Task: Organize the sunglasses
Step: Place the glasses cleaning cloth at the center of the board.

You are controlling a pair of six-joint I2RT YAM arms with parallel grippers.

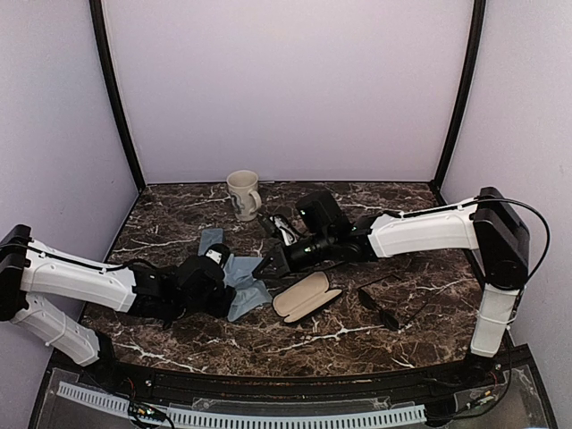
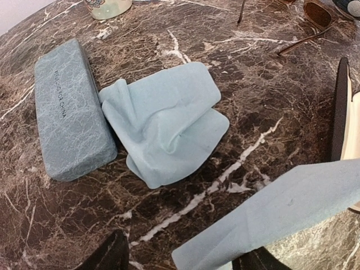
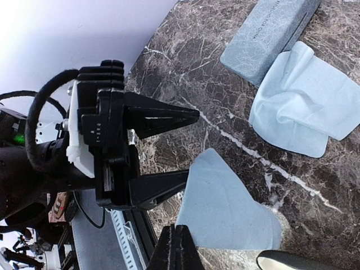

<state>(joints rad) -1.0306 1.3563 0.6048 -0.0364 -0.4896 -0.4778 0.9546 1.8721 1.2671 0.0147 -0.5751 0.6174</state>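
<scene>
A thin brownish-framed pair of sunglasses (image 2: pixel 315 14) lies near the mug (image 1: pixel 243 194), beside the right arm. Another dark pair of sunglasses (image 1: pixel 384 306) seems to lie right of the open black case (image 1: pixel 307 297). My right gripper (image 3: pixel 177 236) is shut on the corner of a light blue cloth (image 3: pixel 225 202) and holds it well above the table. My left gripper (image 2: pixel 183 260) is open, and the cloth's loose end (image 2: pixel 270 216) reaches between its fingers, close to the right one. The left gripper's fingers (image 3: pixel 163 185) show beside the cloth's edge.
A second light blue cloth (image 2: pixel 166 121) lies crumpled next to the shut grey-blue case (image 2: pixel 70 109). The open case's cream lining (image 2: pixel 354 124) is just right of the held cloth. Side walls close in the marble table (image 1: pixel 179 223).
</scene>
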